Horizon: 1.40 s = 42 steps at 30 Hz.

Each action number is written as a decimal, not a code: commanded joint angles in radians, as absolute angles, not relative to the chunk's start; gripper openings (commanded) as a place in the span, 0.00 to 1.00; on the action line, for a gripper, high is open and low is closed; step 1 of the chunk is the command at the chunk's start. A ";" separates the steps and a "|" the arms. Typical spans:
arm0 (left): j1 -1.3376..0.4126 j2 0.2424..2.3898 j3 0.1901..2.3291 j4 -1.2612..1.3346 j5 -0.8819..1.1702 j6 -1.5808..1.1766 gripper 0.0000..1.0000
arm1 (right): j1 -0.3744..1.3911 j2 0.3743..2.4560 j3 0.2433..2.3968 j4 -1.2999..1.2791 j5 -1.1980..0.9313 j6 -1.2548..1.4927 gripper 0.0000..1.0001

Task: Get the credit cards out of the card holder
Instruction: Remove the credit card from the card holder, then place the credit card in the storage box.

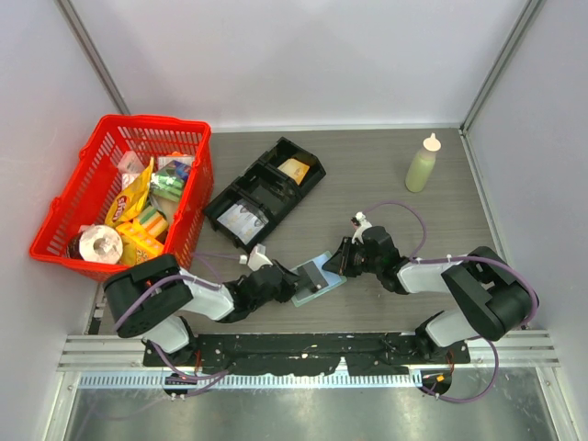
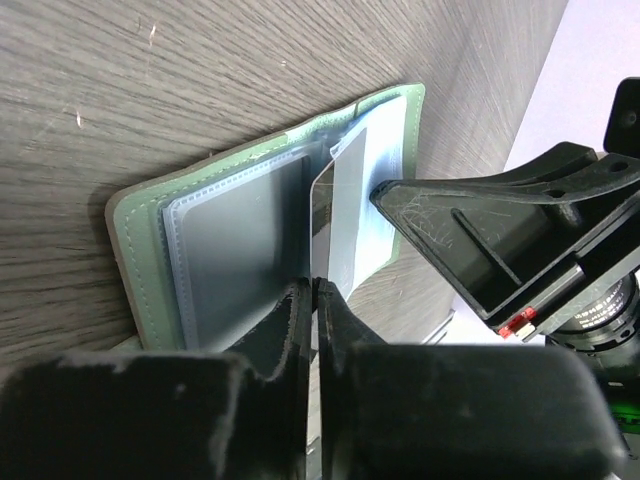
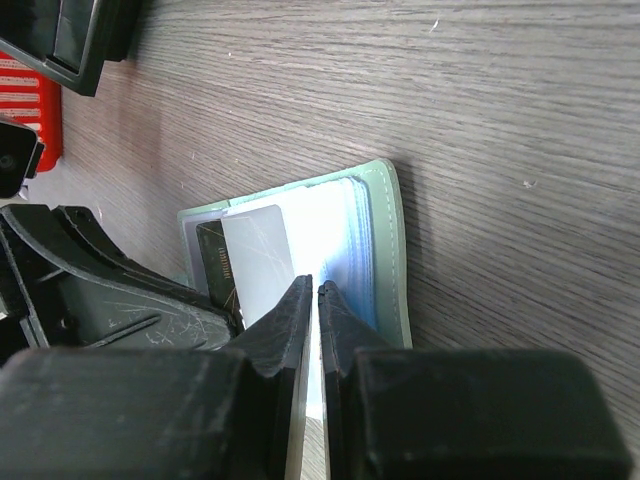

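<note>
Grey wood-grain table [image 1: 367,165], white walls [image 1: 303,55]. My left pincer [image 2: 312,300] is closed tight on a credit card [image 2: 342,215]. My right pincer [image 3: 317,296] is pinched shut on a leaf of the open card holder [image 3: 386,240].

The top view looks down from above and behind on the whole worktop [image 1: 386,175]. Both wrist views sit low and close, facing each other across the open card holder [image 2: 135,250] and its card [image 2: 345,230].

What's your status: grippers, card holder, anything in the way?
Both shut: left gripper on a dark credit card, right gripper on sleeves of the card holder. Holder open on the table. Nothing blocking.
</note>
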State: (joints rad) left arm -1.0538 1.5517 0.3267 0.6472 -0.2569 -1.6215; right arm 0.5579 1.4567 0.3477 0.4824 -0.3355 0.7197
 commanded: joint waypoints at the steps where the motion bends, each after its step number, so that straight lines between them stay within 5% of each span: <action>1: -1.057 1.520 0.282 0.626 -0.308 -1.629 0.02 | 0.549 1.483 0.308 0.367 -0.288 0.698 0.13; 16: -1.057 1.102 0.354 0.034 -0.347 -1.491 0.00 | 0.545 1.460 0.328 0.338 -0.281 0.692 0.13; 25: -1.058 0.910 0.529 -0.215 -0.373 -1.064 0.00 | 0.546 1.189 0.422 0.134 -0.261 0.578 0.16; 29: -1.057 0.887 0.590 -0.186 -0.287 -0.824 0.00 | 0.545 1.036 0.428 0.147 -0.366 0.529 0.30; 35: -1.055 0.908 0.681 -0.176 -0.103 -0.533 0.00 | 0.545 0.813 0.446 0.158 -0.541 0.426 0.65; 42: -1.057 0.931 0.790 -0.225 0.126 -0.313 0.00 | 0.545 0.675 0.451 0.212 -0.748 0.419 0.70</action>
State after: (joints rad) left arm -1.0580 0.9180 0.7025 -0.1890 -0.0444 -0.5167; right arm 0.5472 0.7208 0.4183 0.1555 -0.5884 0.4500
